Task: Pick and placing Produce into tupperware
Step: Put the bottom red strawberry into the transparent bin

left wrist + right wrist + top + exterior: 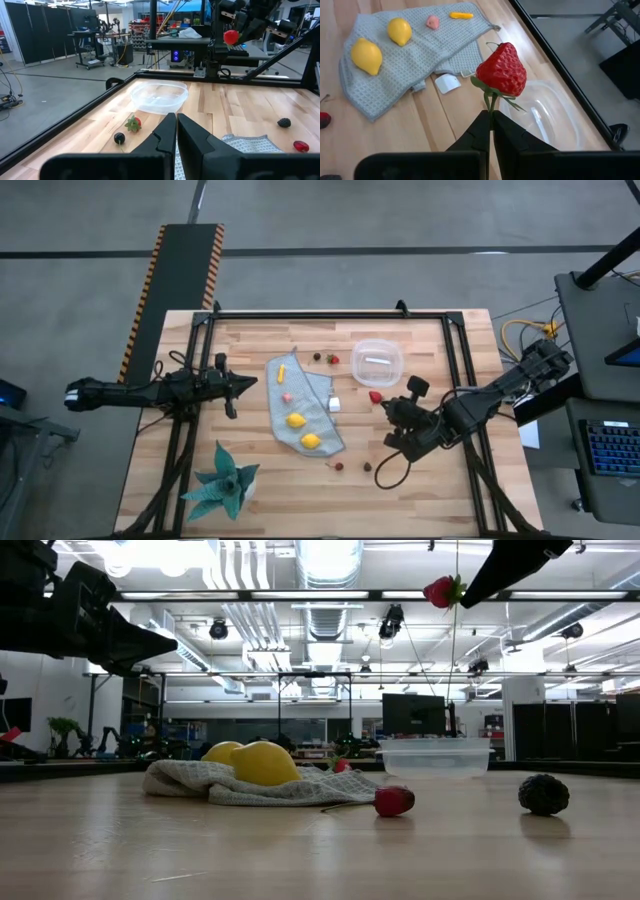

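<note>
My right gripper (491,116) is shut on a red strawberry (501,70) and hangs high over the table, just beside the clear tupperware (377,361) on its near side. The tupperware looks empty. Two yellow lemons (296,420) (311,441), a yellow-orange stick (283,369) and a pink piece (286,396) lie on the grey-blue cloth (318,392). Small red and dark pieces (333,360) (317,357) lie left of the tupperware. Two more (338,466) (367,466) lie near the table's near edge. My left gripper (245,383) waits shut, left of the cloth. My right gripper pinches the strawberry's thin green stem (491,106) between its two fingertips. The berry stands out beyond the fingertips, its leafy cap toward them. In the low view the strawberry (440,590) is lifted well clear of the table, and the fingers (480,582) slant down at it from above.
A small white cube (334,404) lies at the cloth's right edge, between the cloth and my right gripper. A teal spiky plant (225,485) stands at the near left corner. Black frame rails (455,370) run along the table's sides and far edge.
</note>
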